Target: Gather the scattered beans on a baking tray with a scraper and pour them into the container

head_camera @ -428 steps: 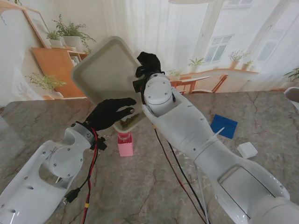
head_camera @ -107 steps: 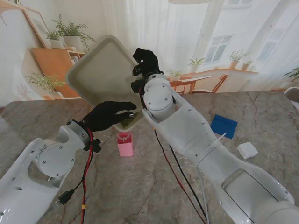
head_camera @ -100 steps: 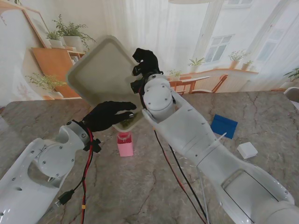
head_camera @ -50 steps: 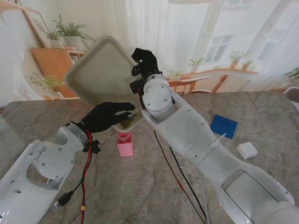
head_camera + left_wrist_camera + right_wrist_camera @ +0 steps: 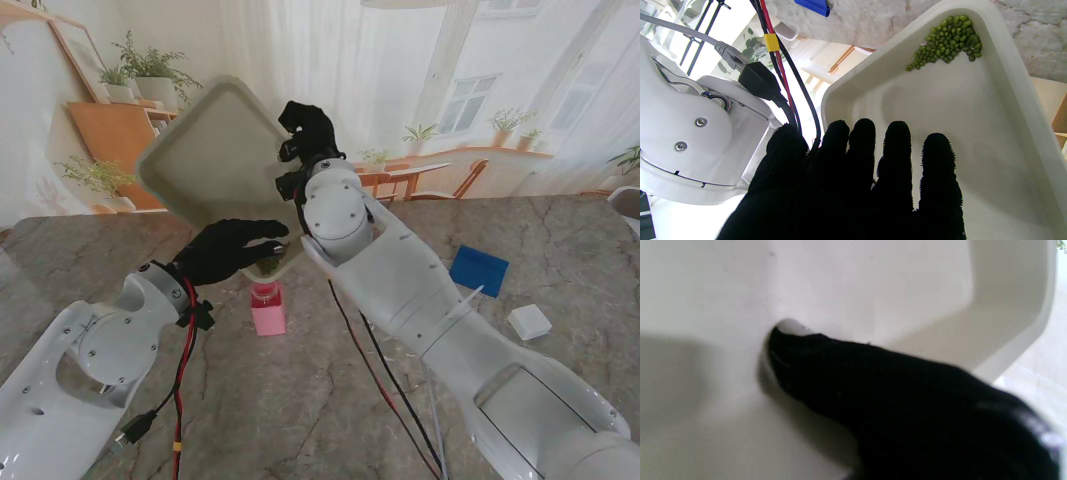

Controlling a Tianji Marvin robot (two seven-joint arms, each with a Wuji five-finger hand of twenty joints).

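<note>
**Tray tipped corner-down over the pink container, beans piled at the low corner**

Stand view: the cream baking tray (image 5: 215,160) is held well up off the marbled counter (image 5: 300,420), tilted like a diamond with one corner pointing down at about 6 o'clock. The right hand (image 5: 305,130) clasps the tray's edge at about 3 o'clock. The left hand (image 5: 228,250) lies against the tray near the low corner, at roughly 7 o'clock, fingers stretched out. A small clump of green beans (image 5: 268,265) sits in that low corner, directly over the pink container (image 5: 267,308), which stands upright on the counter just nearer to me. That corner-over-mouth line is what the pour depends on; the left hand is the nearer one to it. A blue scraper (image 5: 479,270) lies flat on the counter out at 3 o'clock, well apart, with a small white block (image 5: 529,321) to its right and nearer to me.

Left wrist view: the tray's smooth, rounded plastic wall funnels the beans into a tight heap in the far corner. The gloved fingers (image 5: 897,150) reach out over the tray's open inside rather than propping it.

Right wrist view: blurred; one dark finger presses on the tray's pale surface by a rounded corner, consistent with a clamped hold.
</note>
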